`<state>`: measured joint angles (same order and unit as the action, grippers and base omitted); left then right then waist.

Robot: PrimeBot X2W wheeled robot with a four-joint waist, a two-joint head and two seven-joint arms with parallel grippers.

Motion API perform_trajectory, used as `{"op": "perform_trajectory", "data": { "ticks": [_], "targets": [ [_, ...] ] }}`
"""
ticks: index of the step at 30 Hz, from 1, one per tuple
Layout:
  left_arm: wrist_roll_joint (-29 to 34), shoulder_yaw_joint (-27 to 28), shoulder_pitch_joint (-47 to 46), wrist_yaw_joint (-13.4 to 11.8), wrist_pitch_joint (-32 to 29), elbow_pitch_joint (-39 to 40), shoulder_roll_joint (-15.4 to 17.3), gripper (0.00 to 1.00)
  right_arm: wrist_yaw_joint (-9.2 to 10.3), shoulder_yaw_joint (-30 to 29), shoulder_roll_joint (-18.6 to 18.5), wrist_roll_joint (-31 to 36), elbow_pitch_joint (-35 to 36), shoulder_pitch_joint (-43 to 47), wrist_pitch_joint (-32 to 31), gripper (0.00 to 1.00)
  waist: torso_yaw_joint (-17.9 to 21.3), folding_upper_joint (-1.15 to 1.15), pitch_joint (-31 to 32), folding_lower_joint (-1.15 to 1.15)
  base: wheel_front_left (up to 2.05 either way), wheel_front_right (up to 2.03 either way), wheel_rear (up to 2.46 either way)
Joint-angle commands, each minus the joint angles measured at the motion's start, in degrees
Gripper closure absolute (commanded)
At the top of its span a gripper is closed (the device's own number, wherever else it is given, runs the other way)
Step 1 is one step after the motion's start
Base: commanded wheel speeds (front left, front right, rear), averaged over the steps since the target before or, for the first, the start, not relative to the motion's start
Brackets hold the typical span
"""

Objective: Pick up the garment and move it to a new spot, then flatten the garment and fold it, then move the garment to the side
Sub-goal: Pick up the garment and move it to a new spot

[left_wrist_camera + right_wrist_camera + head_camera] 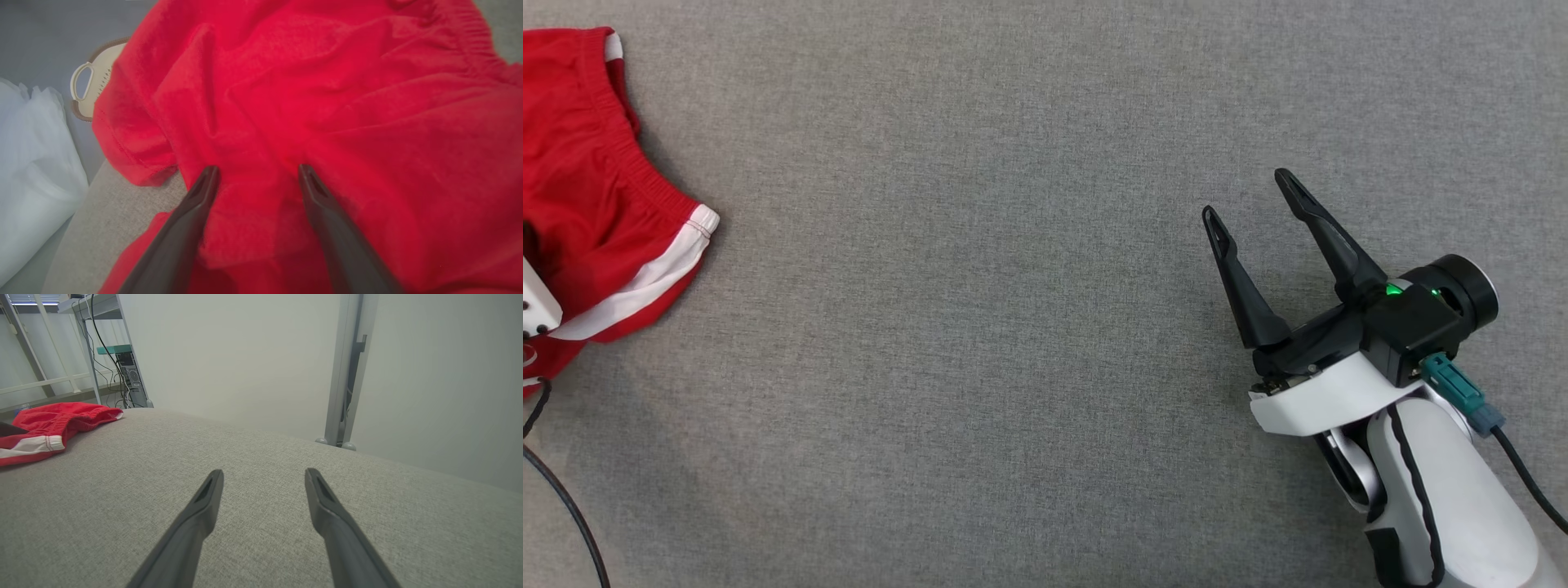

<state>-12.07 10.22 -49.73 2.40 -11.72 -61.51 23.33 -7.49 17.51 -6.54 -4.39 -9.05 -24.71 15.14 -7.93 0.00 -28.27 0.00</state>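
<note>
Grey woven cloth covers the wide padded surface (1013, 343) in front of the robot, and most of it lies bare. Far over at the robot's left edge lies the red garment (588, 180), a pair of shorts in a rumpled heap, with a gathered elastic waistband (613, 122) and a white stripe (662, 273) along its side. In the left wrist view one red fold hangs past the edge of the surface. The left gripper (257, 168) is right down over the heap with its two dark fingers spread wide and red cloth bunched below and between them. Nothing is pinched, and I cannot tell whether the tips touch the fabric. A pale piece of that arm (538, 302) pokes in over the garment in the head view, with a black cable (564, 506) trailing below it. The right gripper (1245, 193) is well apart from the garment, out over bare grey cloth on the robot's right. Its fingers are fully splayed and hold nothing, and a green light (1395, 289) glows on its wrist. Beyond the surface's left side I see a cream basket with a loop handle (88, 81) and some sheer white material (32, 155). Behind the surface stands a plain pale wall (245, 355) with a grey metal post (347, 367), and a computer tower (132, 381) with cables sits by a shelf frame.
</note>
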Motion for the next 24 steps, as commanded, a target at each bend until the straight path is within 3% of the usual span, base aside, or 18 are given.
{"op": "perform_trajectory", "data": {
  "ticks": [1,3,4,5,6,12,16,19,24],
  "targets": [
    [-0.5,0.2,-0.9,0.3,-0.4,-0.2,0.2,0.00,-0.01,0.1,-0.2,0.3,0.2,-0.5,0.1,0.00,0.0,0.00,-0.2,0.00,0.00,0.00,0.00],
    [-1.5,0.5,-1.7,1.2,-2.3,-1.4,-0.1,0.00,-0.01,0.2,-0.2,0.4,0.2,-0.9,0.1,0.00,0.0,0.00,-0.6,0.00,0.00,0.00,0.00],
    [-1.9,0.6,-2.0,1.5,-2.9,-1.8,-0.1,0.24,-0.01,0.3,-0.1,0.4,0.3,-1.1,0.1,0.00,0.0,0.00,-0.7,0.00,0.00,0.00,0.00],
    [-2.2,0.6,-2.3,1.7,-3.4,-2.1,-0.3,0.57,-0.01,0.3,-0.1,0.4,0.3,-1.3,0.1,0.00,0.1,0.00,-0.8,0.00,0.00,0.00,0.00],
    [-2.4,0.5,-2.5,2.0,-3.2,-2.1,-0.3,1.00,-0.01,0.4,-0.1,0.3,0.3,-1.5,0.1,0.00,0.1,0.00,-1.0,0.00,0.00,0.00,0.00],
    [-1.2,-0.9,-3.6,1.2,3.3,0.5,0.2,1.00,-0.01,-0.2,0.1,0.0,0.1,-1.8,0.1,0.00,0.4,0.00,-0.5,0.00,0.00,0.00,0.00],
    [-1.0,-1.2,-4.5,0.7,13.1,4.7,-1.1,1.00,-0.01,-1.1,0.7,-0.2,-0.1,-1.4,0.1,0.00,0.9,0.00,1.7,0.00,0.00,0.00,0.00],
    [-0.6,-2.4,-3.9,1.6,18.7,6.8,-2.2,1.00,-0.01,-1.8,1.3,-0.5,-0.5,-0.4,0.1,0.00,1.5,0.00,4.6,0.00,0.00,0.00,0.00],
    [0.5,-5.3,-3.6,3.0,23.0,10.4,-4.4,1.00,0.00,-3.7,1.9,-0.9,-1.3,1.1,0.1,0.00,2.8,0.00,9.8,0.00,0.00,0.00,0.00]
  ]
}}
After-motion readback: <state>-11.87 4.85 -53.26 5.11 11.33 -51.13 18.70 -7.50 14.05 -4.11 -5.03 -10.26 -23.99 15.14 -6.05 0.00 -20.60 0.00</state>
